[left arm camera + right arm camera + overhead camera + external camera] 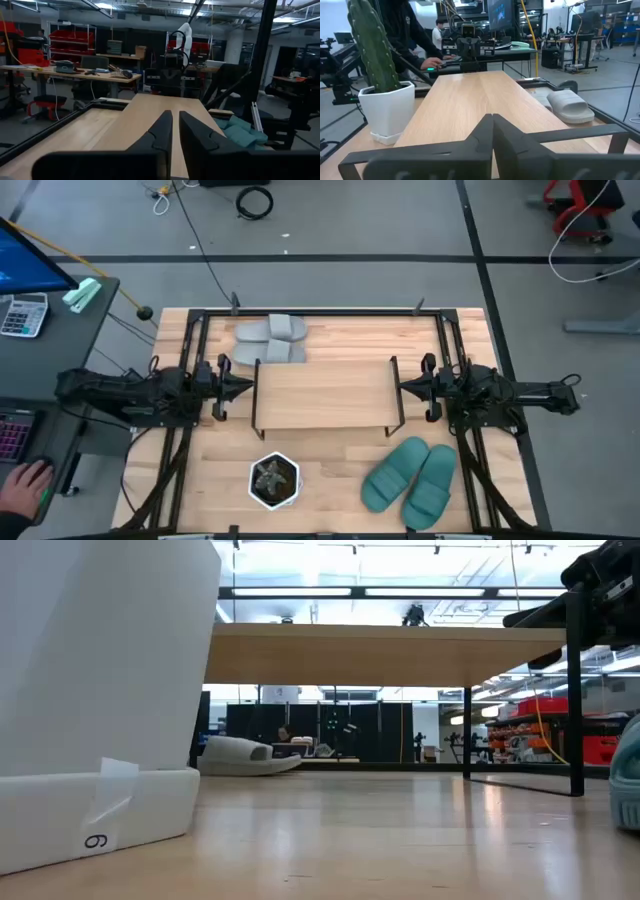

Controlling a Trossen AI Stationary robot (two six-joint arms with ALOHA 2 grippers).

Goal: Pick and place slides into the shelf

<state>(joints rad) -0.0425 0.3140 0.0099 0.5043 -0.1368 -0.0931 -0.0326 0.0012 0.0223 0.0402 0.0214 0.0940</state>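
The shelf (325, 395) stands mid-table on thin black legs, its light board top bare. The grey pair of slides (272, 340) lies side by side, soles down, beyond its far left corner. The teal pair (410, 475) lies soles down on the table near its near right corner. My left gripper (245, 387) hovers shut at the shelf's left end, and my right gripper (400, 388) hovers shut at its right end. Both point at each other over the board. The left wrist view shows a teal slide (240, 132); the right wrist view shows a grey slide (570, 106).
A white hexagonal pot with a cactus (274, 480) stands on the table near the shelf's near left corner, and fills the left of the low view (100, 690). A black frame (200, 315) rims the tabletop. A person's hand (25, 485) rests at the desk left of the table.
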